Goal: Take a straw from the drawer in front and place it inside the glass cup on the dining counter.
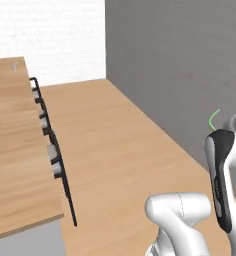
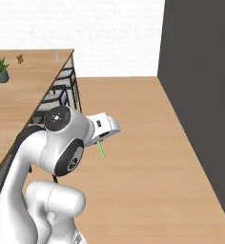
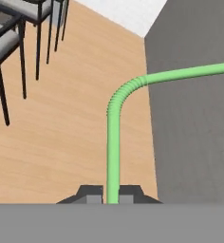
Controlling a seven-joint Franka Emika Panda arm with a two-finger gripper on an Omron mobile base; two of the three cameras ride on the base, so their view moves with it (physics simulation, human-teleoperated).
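While the wooden floor spreads wide below, the long light dining bench runs along the left, dark chairs tucked against its edge and a small potted plant on top. Off to the right, the dark grey wall. Up in the air, the hand is clamped tight on the straw, bright green, rising between the fingertips and bending over toward the wall, well away from the bench.
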